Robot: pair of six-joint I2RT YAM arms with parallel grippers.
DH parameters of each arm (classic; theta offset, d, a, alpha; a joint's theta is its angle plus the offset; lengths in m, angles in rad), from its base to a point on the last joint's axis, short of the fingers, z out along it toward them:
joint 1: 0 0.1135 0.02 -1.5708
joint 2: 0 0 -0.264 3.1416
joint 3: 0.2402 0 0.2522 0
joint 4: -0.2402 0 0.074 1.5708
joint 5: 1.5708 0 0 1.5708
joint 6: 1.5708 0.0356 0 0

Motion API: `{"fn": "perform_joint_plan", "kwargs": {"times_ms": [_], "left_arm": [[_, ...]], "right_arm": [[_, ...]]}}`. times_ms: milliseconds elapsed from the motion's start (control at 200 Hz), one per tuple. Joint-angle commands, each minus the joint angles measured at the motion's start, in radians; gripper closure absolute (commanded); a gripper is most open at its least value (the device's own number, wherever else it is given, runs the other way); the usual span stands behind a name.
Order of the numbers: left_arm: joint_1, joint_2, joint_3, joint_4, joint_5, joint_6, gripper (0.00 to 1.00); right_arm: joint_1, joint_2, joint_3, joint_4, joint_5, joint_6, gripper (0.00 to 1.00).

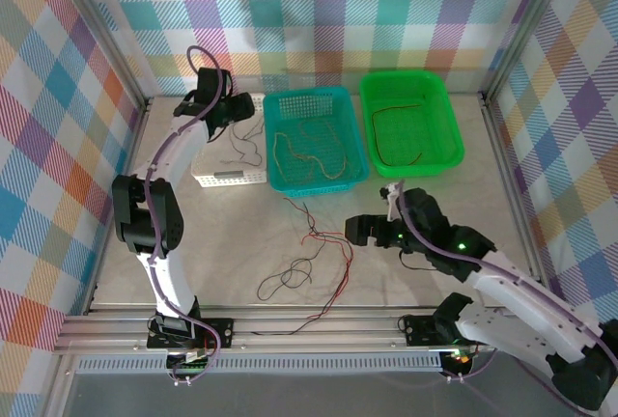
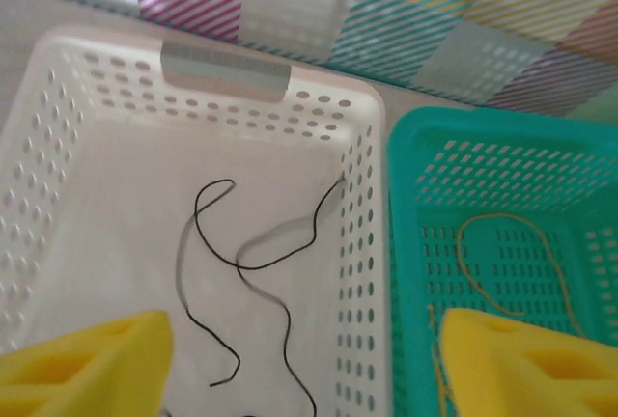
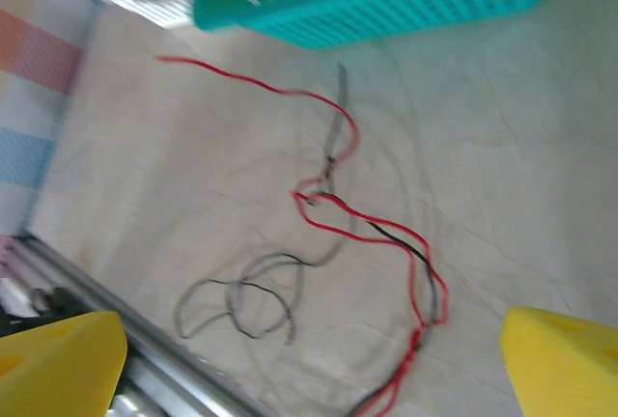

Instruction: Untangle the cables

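On the surface (image 1: 241, 234) between the two arms, toward its near edge, lies a loose tangle of cables (image 1: 314, 243). A red cable (image 3: 372, 224) and a black cable (image 3: 237, 291) cross and loop over each other there, and one thin end trails toward the front rail. A second black cable (image 2: 241, 263) lies curled by itself on the floor of the white basket (image 2: 362, 195) at the far left. Just beside it, a yellowish cable (image 1: 307, 154) winds across the bottom of the teal basket (image 1: 317, 95). A dark reddish cable (image 1: 377, 137) rings the inside of the green basket (image 1: 452, 137) further right. The three baskets stand side by side in a row along the back.

The left gripper (image 2: 304, 364) hangs over the white basket. Its yellow fingers are spread wide with nothing between them, and the second black cable lies below. The right gripper (image 3: 309, 369) hovers well above the surface just right of the tangle, its fingers wide apart too and gripping nothing. Its wrist view is blurred.
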Motion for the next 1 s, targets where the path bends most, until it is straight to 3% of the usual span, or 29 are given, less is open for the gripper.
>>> {"fn": "perform_joint_plan", "kwargs": {"times_ms": [0,120,285,475,690,995], "left_arm": [[-0.002,-0.096,0.019,-0.041,0.031,-0.063,0.17],[-0.013,-0.196,0.026,-0.09,0.059,-0.125,0.0],[-0.066,-0.341,-0.014,-0.176,0.027,-0.179,0.0],[-0.092,-0.513,-0.172,-0.225,0.041,-0.263,0.0],[-0.129,-0.694,-0.35,-0.256,0.076,-0.286,0.0],[-0.195,-0.842,-0.523,-0.283,0.092,-0.282,0.0]], "right_arm": [[0.009,0.055,-0.038,0.023,0.022,0.053,0.02],[0.026,0.142,-0.087,0.12,0.015,0.063,0.04],[0.042,0.287,-0.096,0.251,0.018,0.016,0.11],[0.043,0.414,-0.073,0.376,0.02,-0.06,0.2],[0.043,0.531,-0.055,0.439,0.037,-0.098,0.43],[0.043,0.536,-0.07,0.496,0.016,-0.102,0.78]]}}
